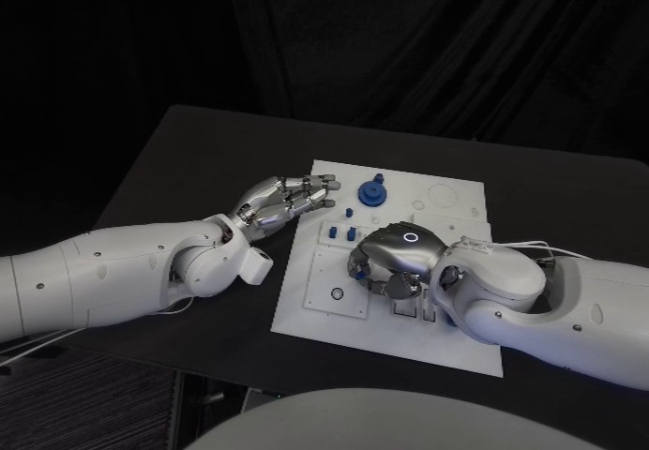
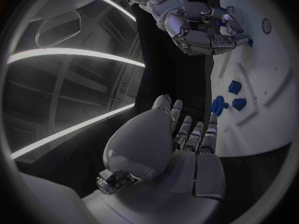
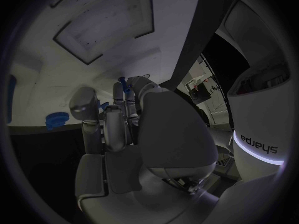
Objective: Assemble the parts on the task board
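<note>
Right hand [image 1: 395, 258] sits low over the middle of the board [image 1: 460, 202], fingers curled down among the small blue parts [image 1: 341, 232]. From the left wrist view its fingertips are bunched around something blue, but whether it truly pinches a part or only presses on one I cannot tell. Left hand [image 1: 284, 202] hovers over the board's left edge, fingers loosely spread and holding nothing, just beside the wide round blue disc near the far edge.

Risks, as I judge them: the right hand covers its own work, so a part could go in tilted and jam in its recess unnoticed. A sideways push from those fingers could slide the board on the table [image 1: 176, 169], since the left hand only hovers over its rim and does not brace it. Loose parts near the right hand could be knocked out of place by the knuckles. If the left hand reaches in, the two may collide over the middle.
</note>
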You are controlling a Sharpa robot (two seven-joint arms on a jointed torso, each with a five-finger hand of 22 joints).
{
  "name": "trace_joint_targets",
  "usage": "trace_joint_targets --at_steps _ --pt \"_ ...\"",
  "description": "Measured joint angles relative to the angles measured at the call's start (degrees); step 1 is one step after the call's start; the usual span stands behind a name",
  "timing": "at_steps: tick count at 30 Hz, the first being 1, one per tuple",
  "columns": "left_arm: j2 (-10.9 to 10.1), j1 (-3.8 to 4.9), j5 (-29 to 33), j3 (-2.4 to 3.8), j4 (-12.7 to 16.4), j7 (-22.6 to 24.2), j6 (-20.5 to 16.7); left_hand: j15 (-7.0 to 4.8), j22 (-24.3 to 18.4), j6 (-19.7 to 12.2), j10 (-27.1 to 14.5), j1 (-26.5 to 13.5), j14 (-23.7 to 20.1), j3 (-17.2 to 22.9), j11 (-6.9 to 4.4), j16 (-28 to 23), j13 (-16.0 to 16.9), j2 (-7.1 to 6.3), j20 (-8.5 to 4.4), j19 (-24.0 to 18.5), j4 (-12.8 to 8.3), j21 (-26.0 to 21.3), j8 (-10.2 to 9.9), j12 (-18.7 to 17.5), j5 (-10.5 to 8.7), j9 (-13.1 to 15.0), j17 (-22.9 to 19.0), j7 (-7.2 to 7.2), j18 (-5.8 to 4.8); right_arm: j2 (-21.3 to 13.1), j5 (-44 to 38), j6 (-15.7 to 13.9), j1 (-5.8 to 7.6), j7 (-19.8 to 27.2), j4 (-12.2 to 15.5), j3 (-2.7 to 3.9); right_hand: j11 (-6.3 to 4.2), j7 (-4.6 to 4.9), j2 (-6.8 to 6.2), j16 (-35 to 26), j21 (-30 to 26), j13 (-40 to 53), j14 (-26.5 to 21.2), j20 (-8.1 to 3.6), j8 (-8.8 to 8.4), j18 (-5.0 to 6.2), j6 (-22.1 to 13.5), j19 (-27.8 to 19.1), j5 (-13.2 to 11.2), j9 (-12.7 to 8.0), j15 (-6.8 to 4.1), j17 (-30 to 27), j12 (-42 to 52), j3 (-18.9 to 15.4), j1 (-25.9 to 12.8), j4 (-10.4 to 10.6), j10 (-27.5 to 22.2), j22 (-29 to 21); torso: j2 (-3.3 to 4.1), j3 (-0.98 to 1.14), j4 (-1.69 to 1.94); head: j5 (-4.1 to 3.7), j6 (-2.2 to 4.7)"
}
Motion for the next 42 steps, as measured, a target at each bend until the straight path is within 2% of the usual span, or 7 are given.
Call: trace_joint_targets --at_steps 4,7,12,23,30,35,42 --pt "0.0 -0.04 0.0 0.0 0.0 0.0 0.1 0.21 0.1 0.0 0.0 0.0 0.2 0.2 0.0 0.0 0.0 0.0 0.21 0.2 -0.2 0.0 0.0 0.0 0.0 -0.1 0.0 0.0 -0.01 0.0 0.0 0.1 -0.08 -0.1 -0.3 -0.02 0.48 1.04 -0.5 -0.7 -1.9 -0.3 0.0 0.37 -3.49 0.0 -4.0 -0.8 -3.5 -1.2 0.5 0.0 -1.1 0.1 -0.5 0.1 -1.2 0.0 0.0 0.01 -0.01 -0.08 0.0" --pt "0.0 -0.06 0.0 0.0 -0.1 -0.1 0.1 0.2 0.1 0.0 0.0 0.0 0.2 0.2 0.0 0.0 0.0 0.0 0.21 0.2 -0.2 0.0 0.0 0.0 0.0 -0.1 0.0 0.0 -0.01 0.1 0.0 0.4 -0.2 -0.2 -0.5 -0.06 1.49 0.42 -1.27 -2.3 -5.6 -0.4 -1.2 1.03 -7.46 0.0 -9.1 -3.0 -8.9 -3.1 1.79 0.0 -2.0 -0.4 -1.8 0.9 -5.1 0.0 -0.01 0.02 -0.01 -0.08 0.0" --pt "0.0 -0.1 0.0 0.0 -0.1 -0.1 0.2 0.2 0.1 0.0 0.0 0.0 0.2 0.2 0.0 0.0 0.0 0.0 0.21 0.2 -0.2 0.0 0.0 0.0 0.0 -0.1 0.0 0.0 -0.01 0.2 0.0 1.1 -0.36 -0.5 -0.7 -0.06 2.87 -0.59 -1.42 -3.6 -10.0 0.3 -3.0 2.26 -9.97 0.0 -12.1 -5.3 -12.2 -4.9 2.93 0.0 -2.1 -1.6 -1.9 1.6 -10.1 0.0 0.0 0.02 -0.02 -0.08 0.0" --pt "0.2 -0.18 0.0 0.0 -0.2 -0.2 0.4 0.2 0.2 0.0 0.0 0.0 0.2 0.3 0.0 0.0 0.0 0.0 0.2 0.2 0.0 0.0 0.0 -0.3 0.0 -0.1 0.0 0.0 -0.01 -0.3 0.0 1.3 -0.45 -0.5 -0.6 -0.01 3.18 -1.94 -1.31 -3.8 -11.4 1.1 -3.5 2.57 -10.94 0.96 -13.6 -5.6 -15.9 -6.4 2.83 -0.5 -0.6 -4.3 -2.0 2.6 -13.0 0.0 -0.01 0.02 -0.02 -0.19 0.0" --pt "0.1 -0.26 0.0 0.0 -0.2 -0.2 0.5 0.4 0.2 0.0 0.0 0.0 0.0 0.3 0.0 0.0 0.0 0.0 0.2 0.2 0.0 0.0 0.0 -0.3 0.0 -0.1 0.0 0.0 -0.01 -3.4 0.0 0.1 -0.21 -0.4 1.2 -0.11 3.38 -1.31 -1.18 -3.8 -12.0 1.2 -3.8 2.57 -10.48 0.93 -11.6 -5.6 -15.7 -6.7 2.97 -0.6 -0.1 -5.6 -2.1 3.3 -15.3 0.0 0.0 0.03 -0.02 -0.4 0.0" --pt "-0.3 -0.28 0.0 0.0 -0.1 -0.2 0.4 0.4 -0.1 0.0 0.0 0.0 0.0 0.3 0.0 0.0 0.0 0.0 0.2 0.2 0.0 0.0 0.0 -0.3 0.0 -0.1 0.0 0.0 0.0 -7.2 1.2 -0.4 3.74 -0.7 3.9 -0.1 3.67 1.11 -0.51 -2.9 -10.6 0.0 -3.3 3.03 -9.1 0.92 -5.9 -4.6 -13.9 -6.9 3.45 0.0 -0.1 -6.1 -1.4 3.7 -14.9 0.0 -0.02 0.03 -0.03 -0.41 0.0" --pt "-1.2 -0.3 0.0 0.0 0.8 0.7 -0.4 -0.89 -4.1 0.5 2.2 0.5 -0.8 1.6 0.06 -0.3 0.2 -0.52 -1.9 -1.9 0.0 -0.6 0.5 2.6 1.87 -0.1 -0.2 0.52 0.0 -12.3 5.4 0.6 9.35 -2.3 5.9 -0.01 3.77 1.03 -0.74 4.7 3.9 -4.3 -0.2 2.95 -10.84 -0.94 -4.3 3.0 -7.2 -8.4 3.43 0.0 -3.1 -3.8 0.4 4.0 -12.0 0.0 -0.1 0.04 -0.03 -0.94 0.0"
